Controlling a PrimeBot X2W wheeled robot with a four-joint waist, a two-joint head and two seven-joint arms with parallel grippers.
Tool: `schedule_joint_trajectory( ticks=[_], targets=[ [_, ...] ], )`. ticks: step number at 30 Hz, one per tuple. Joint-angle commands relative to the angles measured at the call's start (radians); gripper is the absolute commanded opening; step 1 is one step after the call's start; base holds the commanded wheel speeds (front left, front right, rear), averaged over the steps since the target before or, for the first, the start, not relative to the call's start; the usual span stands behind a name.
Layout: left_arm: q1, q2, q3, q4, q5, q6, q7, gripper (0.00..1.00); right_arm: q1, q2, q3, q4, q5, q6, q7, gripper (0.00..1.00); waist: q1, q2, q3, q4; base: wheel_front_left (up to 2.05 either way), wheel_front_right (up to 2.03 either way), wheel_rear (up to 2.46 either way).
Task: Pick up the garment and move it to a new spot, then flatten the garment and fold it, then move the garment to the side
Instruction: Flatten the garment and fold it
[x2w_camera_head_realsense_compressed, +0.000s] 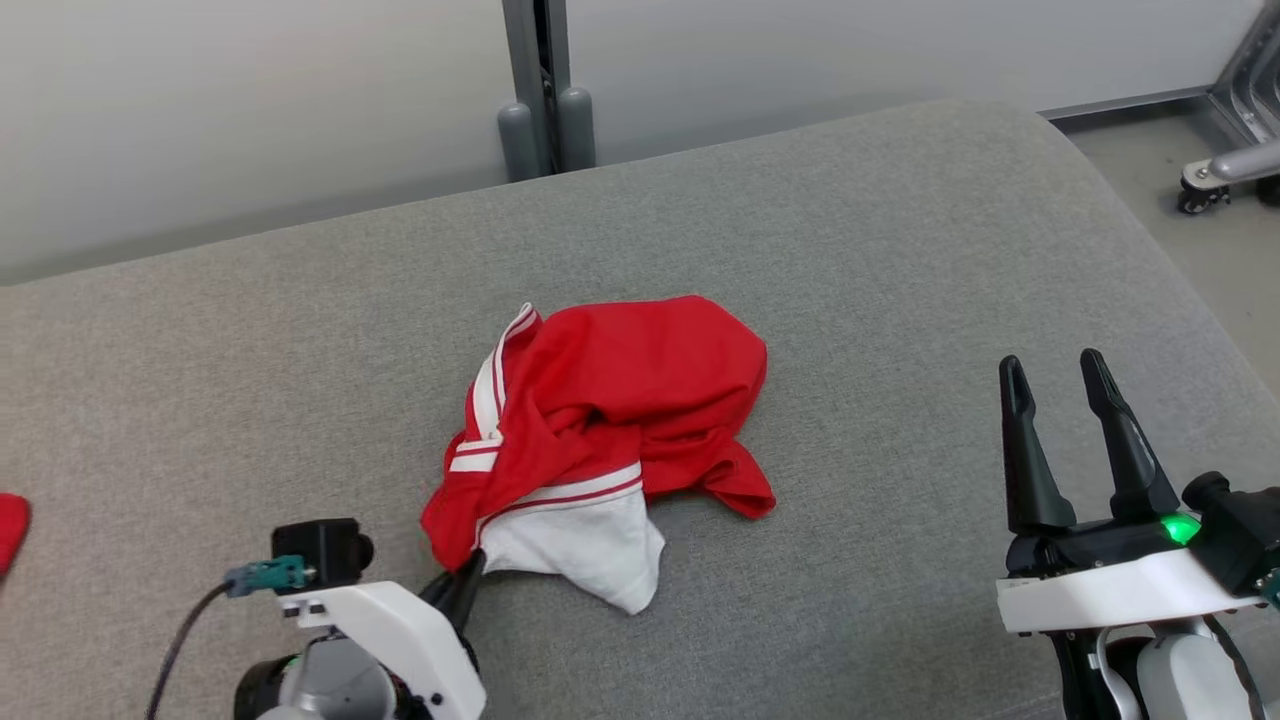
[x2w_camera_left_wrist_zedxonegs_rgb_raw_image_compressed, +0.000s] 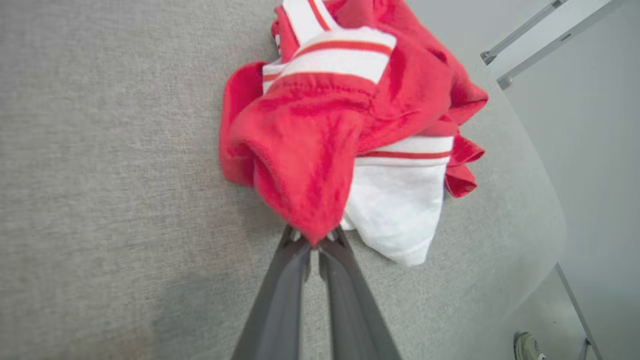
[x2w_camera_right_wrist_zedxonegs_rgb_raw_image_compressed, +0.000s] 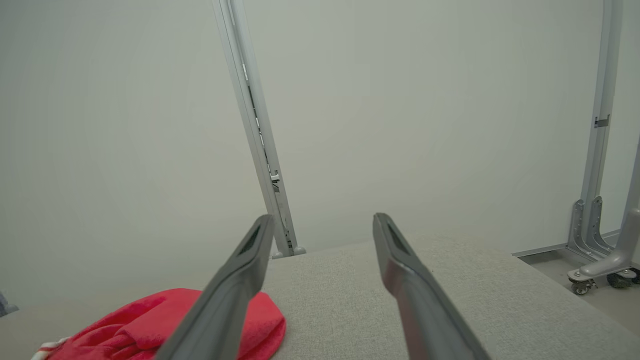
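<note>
1. Nearest me, my left gripper (x2w_camera_head_realsense_compressed: 462, 590) is closed on a red corner at the near-left edge of the garment (x2w_camera_head_realsense_compressed: 610, 400). In the left wrist view its fingers (x2w_camera_left_wrist_zedxonegs_rgb_raw_image_compressed: 280, 300) meet, with a tip of red cloth pinched between them.
2. My right gripper (x2w_camera_head_realsense_compressed: 1050, 365) hangs off to the right with its jaws spread, holding nothing and well apart from the cloth.
3. The garment lies crumpled in a heap near the middle of the grey fabric-covered worktop (x2w_camera_head_realsense_compressed: 900, 250). It is red with white bands, and a white panel (x2w_camera_head_realsense_compressed: 580, 550) spills toward me.
4. I judge it to be light, soft and limp, not fragile. Lifted by this one corner, it should unfurl and hang. Cloth on a cloth-covered worktop will probably drag and bunch, so I would raise it clear rather than slide it.
5. The pinch is small, so the thin cloth could slip out under a sharp pull. The seamed hems and banded edges look thicker and should hold better.
6. For a second hold, the red lobe (x2w_camera_head_realsense_compressed: 745, 495) at the near-right edge lies closest to my right gripper. I cannot tell which part of the garment it is.
7. Beyond the heap lies bare worktop, then a grey post (x2w_camera_head_realsense_compressed: 545, 90) against the wall.
</note>
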Motion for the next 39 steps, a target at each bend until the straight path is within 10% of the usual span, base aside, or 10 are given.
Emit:
schedule_joint_trajectory(
  ticks=[1,18,28,29,31,39],
  targets=[
    [0.018,0.027,0.02,-0.05,-0.014,0.011,0.02,0.0,0.009,-0.006,-0.005,-0.002,-0.003,0.001,-0.006,1.0,0.0,0.0,-0.007,0.013,0.0,0.0,0.0],
    [0.204,0.303,0.241,-0.316,-0.085,0.135,0.195,0.0,0.017,-0.02,-0.013,-0.009,0.005,0.001,-0.006,1.0,0.0,0.0,-0.001,0.046,0.0,0.0,0.0],
    [0.221,0.333,0.294,-0.181,-0.044,0.159,0.13,0.0,0.002,-0.021,-0.009,-0.003,-0.001,0.001,-0.006,1.0,0.0,0.0,0.01,0.063,0.0,0.0,0.0],
    [0.211,0.328,0.289,-0.164,-0.04,0.156,0.123,0.08,0.002,-0.021,-0.008,-0.002,-0.001,0.001,-0.006,1.0,0.0,0.0,0.011,0.066,0.0,0.0,0.0],
    [0.194,0.324,0.273,-0.134,-0.021,0.152,0.105,0.96,-0.001,-0.023,-0.006,0.003,0.0,0.001,-0.006,1.0,0.0,0.0,0.01,0.07,0.0,0.0,0.0],
    [0.145,0.288,0.24,-0.139,0.058,0.161,-0.009,1.0,0.009,-0.029,-0.005,0.013,-0.001,0.001,-0.002,1.0,0.0,0.0,-0.014,0.097,0.0,0.0,0.0]
  ],
)
